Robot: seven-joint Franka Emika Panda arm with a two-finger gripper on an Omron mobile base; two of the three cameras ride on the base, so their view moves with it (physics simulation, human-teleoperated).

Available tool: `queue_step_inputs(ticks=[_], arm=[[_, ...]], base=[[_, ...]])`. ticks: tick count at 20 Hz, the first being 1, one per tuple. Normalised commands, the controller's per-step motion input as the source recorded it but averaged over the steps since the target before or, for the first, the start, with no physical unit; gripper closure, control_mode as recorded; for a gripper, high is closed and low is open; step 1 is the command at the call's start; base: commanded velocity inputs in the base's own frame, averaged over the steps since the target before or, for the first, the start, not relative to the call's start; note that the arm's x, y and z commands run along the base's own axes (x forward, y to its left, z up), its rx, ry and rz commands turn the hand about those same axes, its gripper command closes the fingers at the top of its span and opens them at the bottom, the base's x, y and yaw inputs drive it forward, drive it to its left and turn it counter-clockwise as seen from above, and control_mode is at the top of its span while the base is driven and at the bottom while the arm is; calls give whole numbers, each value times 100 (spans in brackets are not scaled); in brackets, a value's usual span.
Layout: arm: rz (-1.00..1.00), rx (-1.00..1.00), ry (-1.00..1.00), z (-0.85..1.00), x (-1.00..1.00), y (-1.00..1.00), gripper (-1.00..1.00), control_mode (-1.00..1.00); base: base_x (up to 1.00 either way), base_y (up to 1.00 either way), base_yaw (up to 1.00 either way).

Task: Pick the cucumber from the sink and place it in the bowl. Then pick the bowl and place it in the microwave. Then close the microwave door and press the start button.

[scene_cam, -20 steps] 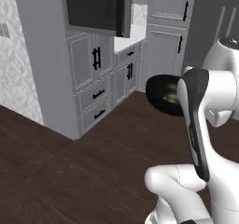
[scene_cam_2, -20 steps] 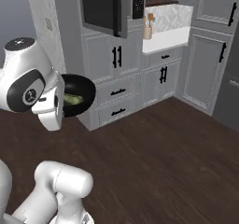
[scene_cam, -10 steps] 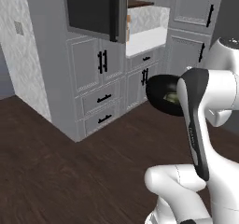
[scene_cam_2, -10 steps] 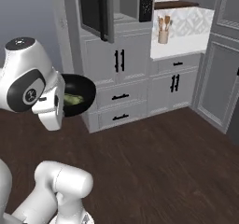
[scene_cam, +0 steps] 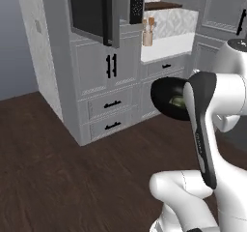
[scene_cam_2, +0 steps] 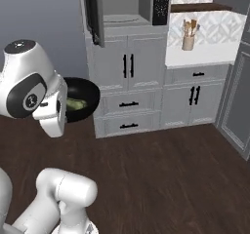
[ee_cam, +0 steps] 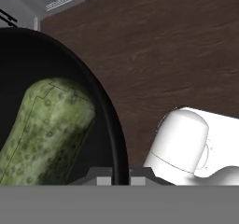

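Black bowl [ee_cam: 109, 120]; speckled green cucumber [ee_cam: 44, 129]; dark wood-grain floor [ee_cam: 163, 45].

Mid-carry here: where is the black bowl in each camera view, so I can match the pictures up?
Left base view: the round matte black bowl sits right of centre, partly behind the white arm.
Right base view: the bowl sits left of centre, beside the arm's head.
Hand view: its rim curves through the left half, with the stubby green cucumber lying inside.
Shared landmark: the cucumber inside the bowl.
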Motion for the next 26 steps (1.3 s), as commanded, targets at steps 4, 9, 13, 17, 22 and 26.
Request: queue_step_inputs(ticks=[4,9,13,17,22,26], arm=[[0,0,0,0,0,0,100,100],[0,0,0,0,0,0,100,100],[0,0,0,0,0,0,100,100],[0,0,0,0,0,0,100,100],[0,0,0,0,0,0,100,100],[0,0,0,0,0,0,100,100]], base=[[28,-100,37],[38,-100,42],[52,-100,42],[77,-91,49],[94,-80,52],[100,-69,54]])
